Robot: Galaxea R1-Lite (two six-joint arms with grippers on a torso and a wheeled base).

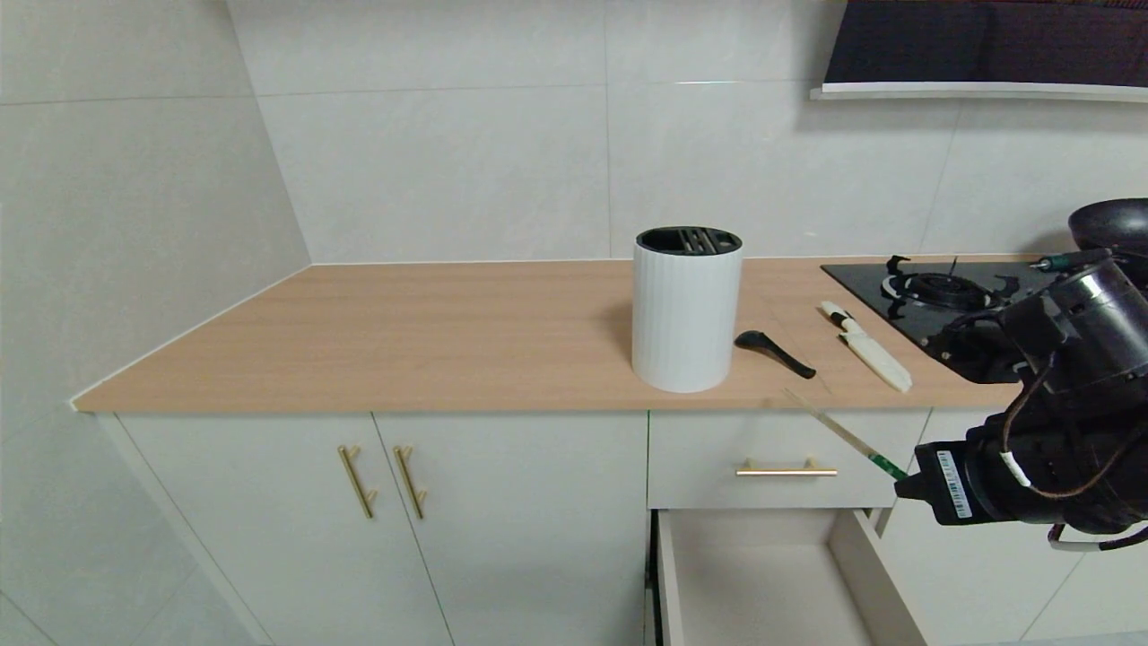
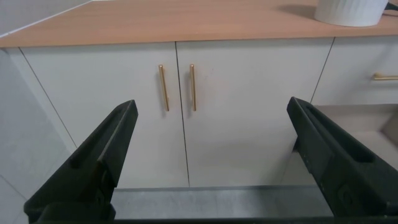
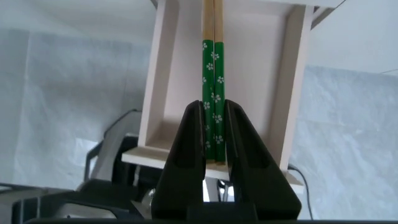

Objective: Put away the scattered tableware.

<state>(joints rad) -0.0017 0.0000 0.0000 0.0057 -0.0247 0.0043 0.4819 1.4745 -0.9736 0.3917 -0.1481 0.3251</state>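
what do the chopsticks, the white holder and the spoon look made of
Chopsticks: likely wood or bamboo; pale tan shafts with a glossy green painted band of white flowers.
White holder: probably matte plastic, possibly ceramic; ribbed wall, black slotted insert on top.
Spoon: black, slightly shiny; plastic or lacquered wood, cannot tell which.

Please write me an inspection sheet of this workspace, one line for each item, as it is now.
Surface: wooden countertop, bearing three things.
Job's things: white holder upright; black spoon lying beside it; knife lying near the hob; open drawer below.
Clutter: nothing seen.
Grippers: left gripper open, facing cabinet doors; right gripper shut on chopsticks, aimed at the drawer.
Cables: black cable looped at the right wrist.
Surroundings: tiled wall, dark pan.
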